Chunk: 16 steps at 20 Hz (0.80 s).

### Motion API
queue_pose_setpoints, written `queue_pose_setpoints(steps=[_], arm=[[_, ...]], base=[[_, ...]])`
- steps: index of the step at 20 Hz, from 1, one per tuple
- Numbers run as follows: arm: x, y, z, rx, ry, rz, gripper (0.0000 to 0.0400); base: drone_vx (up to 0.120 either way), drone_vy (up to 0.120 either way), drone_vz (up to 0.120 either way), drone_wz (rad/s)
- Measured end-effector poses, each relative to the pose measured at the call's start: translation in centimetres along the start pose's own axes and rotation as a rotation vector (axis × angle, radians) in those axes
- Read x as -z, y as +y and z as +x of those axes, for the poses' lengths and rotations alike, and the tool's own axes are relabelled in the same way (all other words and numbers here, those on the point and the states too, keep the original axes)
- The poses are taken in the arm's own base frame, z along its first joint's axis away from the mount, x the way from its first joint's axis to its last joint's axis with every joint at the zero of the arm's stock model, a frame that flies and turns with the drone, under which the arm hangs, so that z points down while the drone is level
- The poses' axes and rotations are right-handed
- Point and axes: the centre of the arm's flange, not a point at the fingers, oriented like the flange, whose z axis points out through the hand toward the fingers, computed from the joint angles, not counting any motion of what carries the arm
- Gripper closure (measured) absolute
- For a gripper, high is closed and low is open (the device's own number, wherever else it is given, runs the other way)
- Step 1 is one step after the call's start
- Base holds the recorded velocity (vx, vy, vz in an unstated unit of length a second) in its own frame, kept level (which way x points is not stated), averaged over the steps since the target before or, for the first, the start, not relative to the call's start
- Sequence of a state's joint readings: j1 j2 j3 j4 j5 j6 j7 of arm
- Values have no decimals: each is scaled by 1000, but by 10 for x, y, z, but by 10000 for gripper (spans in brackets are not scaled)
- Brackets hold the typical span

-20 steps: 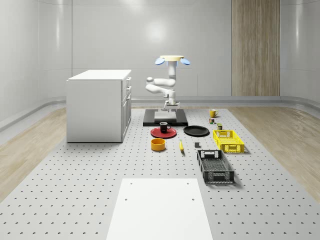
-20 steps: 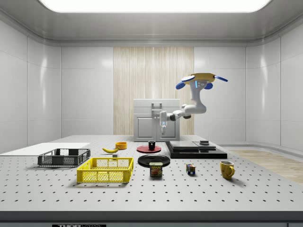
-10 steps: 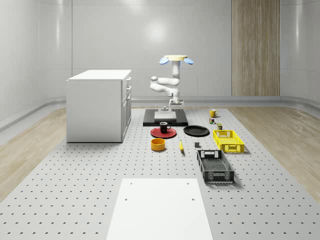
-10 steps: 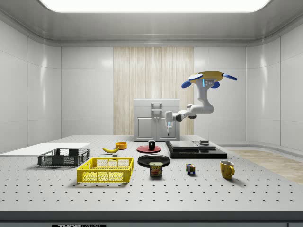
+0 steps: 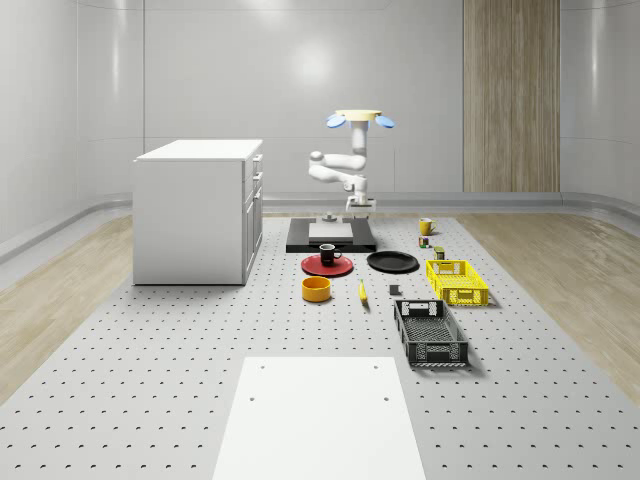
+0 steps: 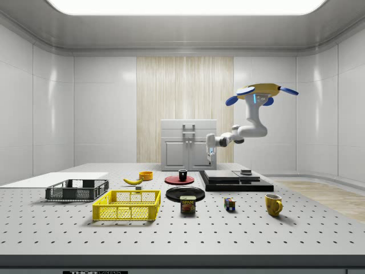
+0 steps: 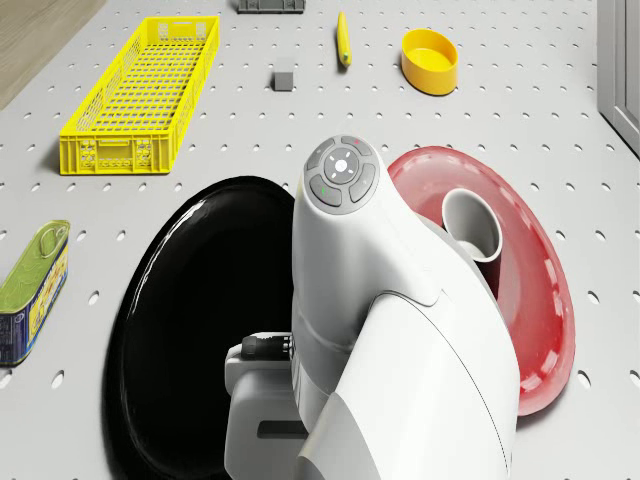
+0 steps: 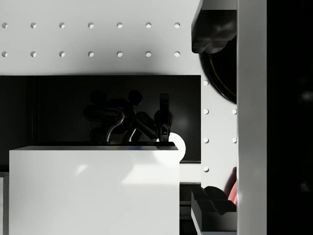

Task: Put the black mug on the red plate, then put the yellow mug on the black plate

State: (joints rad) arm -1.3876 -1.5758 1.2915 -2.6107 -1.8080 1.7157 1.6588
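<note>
Table (image 5: 150,370); black plate beyond hand (image 5: 358,211)

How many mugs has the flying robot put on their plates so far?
One. The black mug already stands on the red plate. The drone hovers over the dark platform, gripper empty. Left: the yellow mug sits on the table, and the black plate is bare.
</note>
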Motion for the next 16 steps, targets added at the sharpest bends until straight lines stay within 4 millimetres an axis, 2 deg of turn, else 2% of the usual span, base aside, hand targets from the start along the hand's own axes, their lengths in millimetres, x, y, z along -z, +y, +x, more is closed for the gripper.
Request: queue_pose_setpoints(steps=[13,16], arm=[[0,0,0,0,0,0,0],[0,0,0,0,0,0,0]], base=[[-120,120,0,0],[-27,120,0,0]])
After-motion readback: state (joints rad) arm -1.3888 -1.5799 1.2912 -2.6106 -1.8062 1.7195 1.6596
